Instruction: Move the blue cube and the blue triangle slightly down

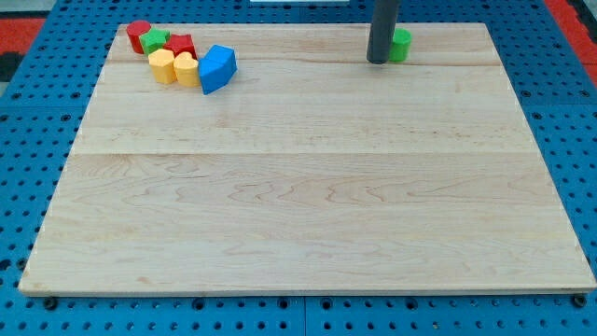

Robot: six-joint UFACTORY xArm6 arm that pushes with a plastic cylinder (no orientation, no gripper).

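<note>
A blue mass (217,68) lies near the board's top left; I cannot tell whether it is one block or a cube and a triangle pressed together. It touches a yellow heart block (187,70) on its left. My tip (378,61) rests on the board near the top edge, right of centre and far to the right of the blue mass. A green block (402,44) sits just right of the rod, partly hidden by it.
The top-left cluster also holds a yellow block (162,65), a red cylinder (138,35), a green star (156,40) and a red block (181,45). The wooden board (298,205) lies on a blue pegboard table (28,140).
</note>
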